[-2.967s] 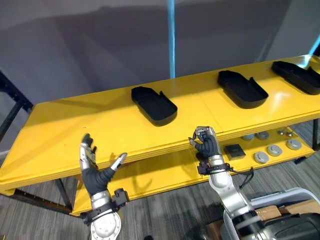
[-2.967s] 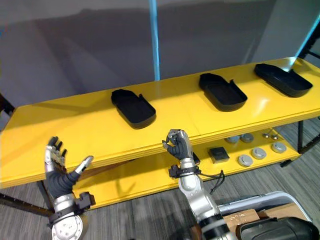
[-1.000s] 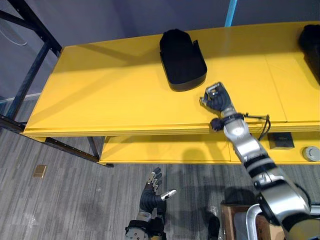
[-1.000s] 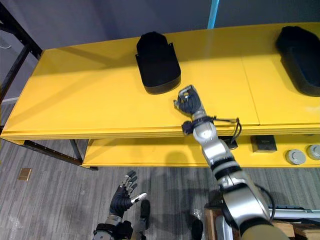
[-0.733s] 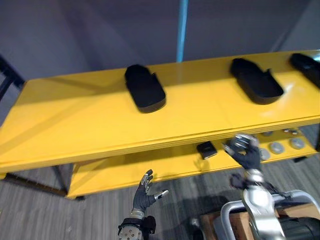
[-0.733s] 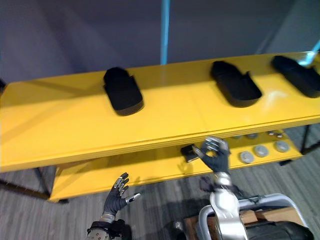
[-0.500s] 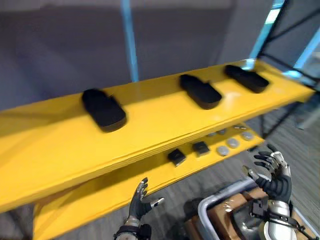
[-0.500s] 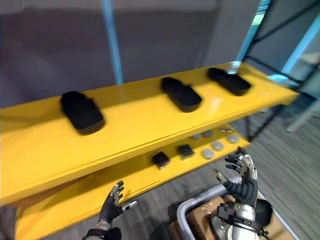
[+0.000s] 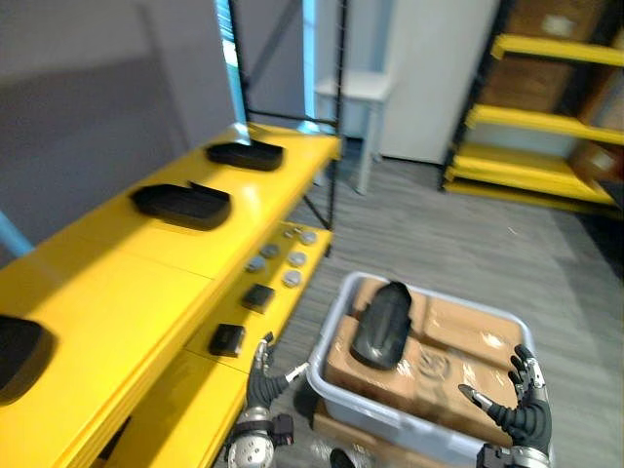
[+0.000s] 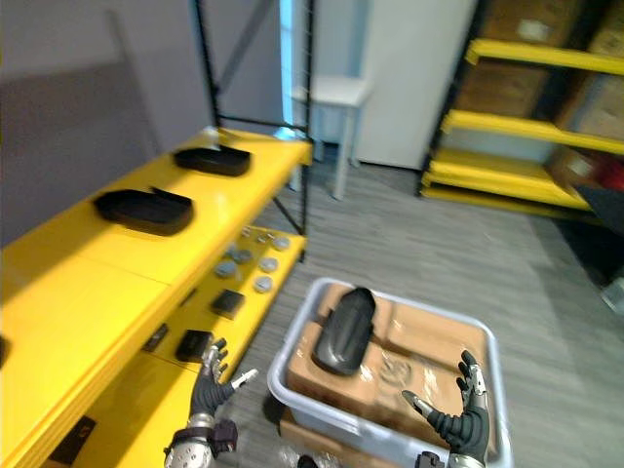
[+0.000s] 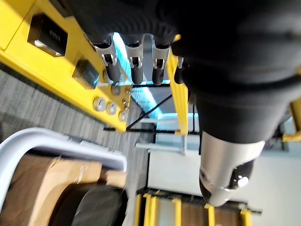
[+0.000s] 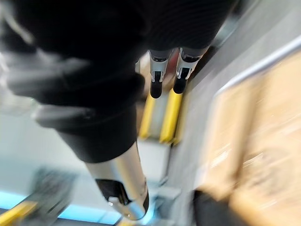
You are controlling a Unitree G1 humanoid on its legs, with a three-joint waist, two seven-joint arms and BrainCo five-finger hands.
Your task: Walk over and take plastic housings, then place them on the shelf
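A black plastic housing (image 9: 380, 325) lies on cardboard boxes inside a grey bin (image 9: 390, 414) on the floor. Two more black housings (image 9: 182, 205) (image 9: 244, 154) rest on the top of the yellow shelf (image 9: 107, 292), and the edge of a third (image 9: 19, 353) shows at far left. My left hand (image 9: 261, 375) hangs open and empty between the shelf and the bin. My right hand (image 9: 522, 409) hovers open and empty by the bin's near right corner. In the left wrist view the fingers (image 11: 134, 66) are straight, with the binned housing (image 11: 94, 207) beyond them. Straight fingers (image 12: 157, 77) also show in the right wrist view.
Small black blocks (image 9: 258, 295) and grey discs (image 9: 292, 258) lie on the shelf's lower level. A black upright frame (image 9: 336, 97) stands at the shelf's far end, with a white stand (image 9: 356, 93) behind it. Yellow racks (image 9: 546, 107) with boxes line the back right across grey floor.
The camera has swung right, bringing the bin and its housing into sight. My right hand has come off the shelf and uncurled. The left hand stays open.
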